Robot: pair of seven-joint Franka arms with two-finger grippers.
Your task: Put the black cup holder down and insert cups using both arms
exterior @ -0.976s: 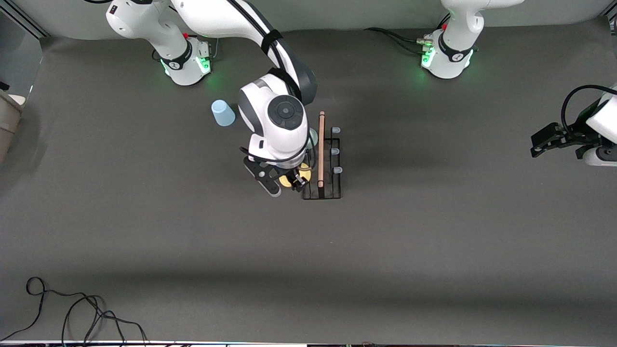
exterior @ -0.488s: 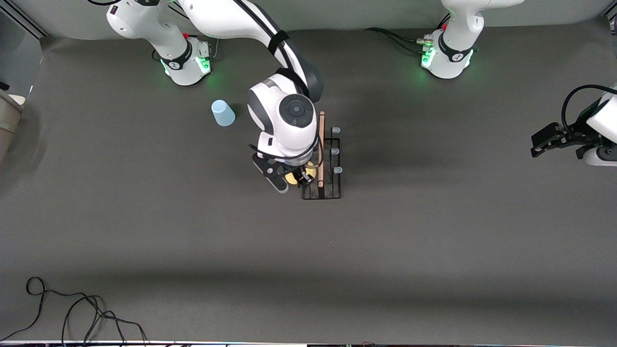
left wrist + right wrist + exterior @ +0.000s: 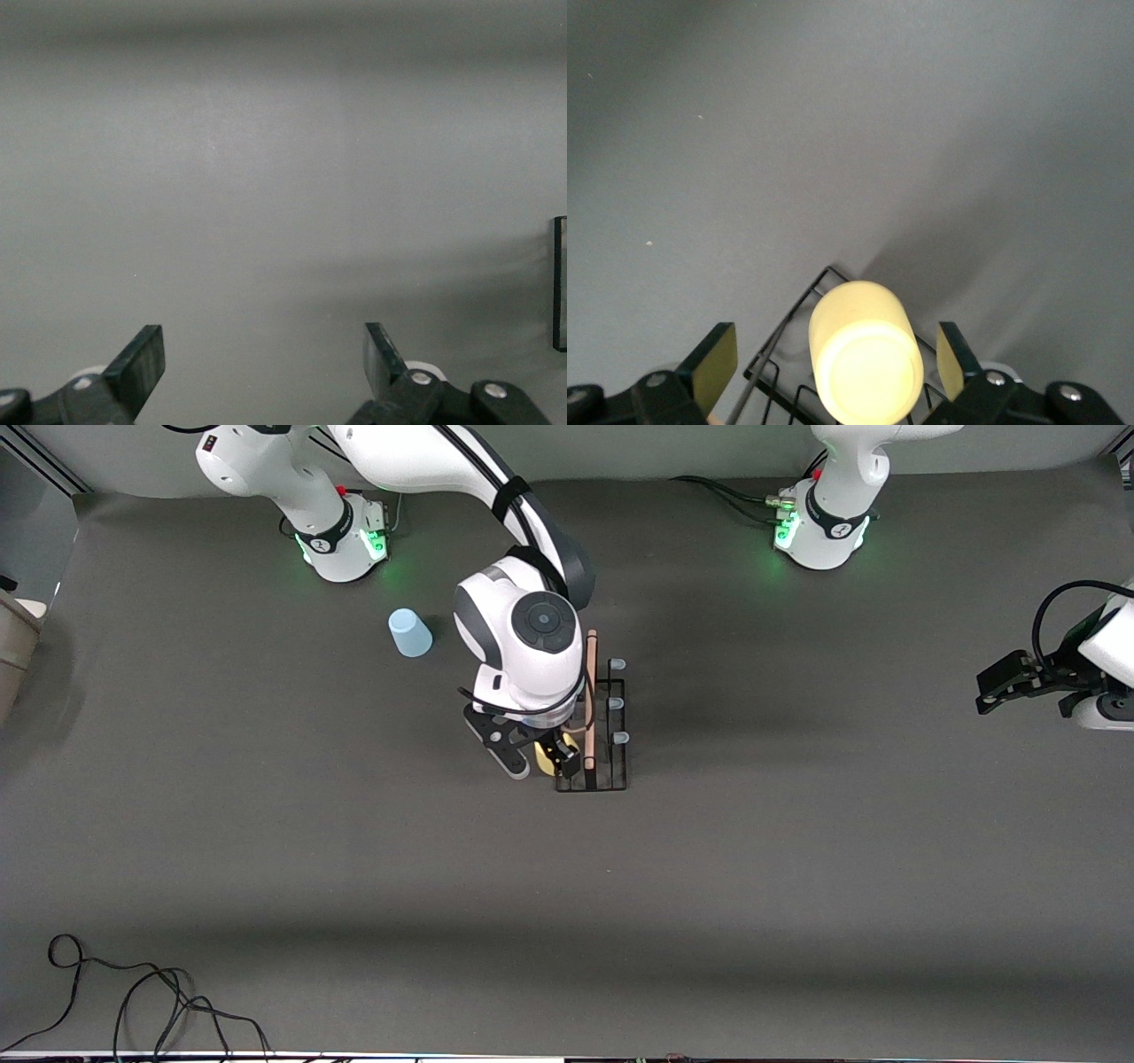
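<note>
Right hand: fingers now spread wide on either side of the yellow cup and clear of it; half a second earlier they were clamped on it. In the front view the hand sits at centre frame, over the rack's end nearest the camera.
Yellow cup: released, bottom up, standing on the black cup holder, seemingly on a peg in the row toward the right arm's end of the desk.
Black cup holder: on the desk at centre frame, wooden rod handle running top to bottom; three pale pegs bare along the other row.
Light blue cup: upside down on the desk, upper left of centre, apart from the rack.
Green cup: hidden, likely under the right arm.
Left hand: fingers wide apart, holding nothing; waits at the frame's right edge.
Task meaning: two cups appear inserted; the blue one is not yet placed.
</note>
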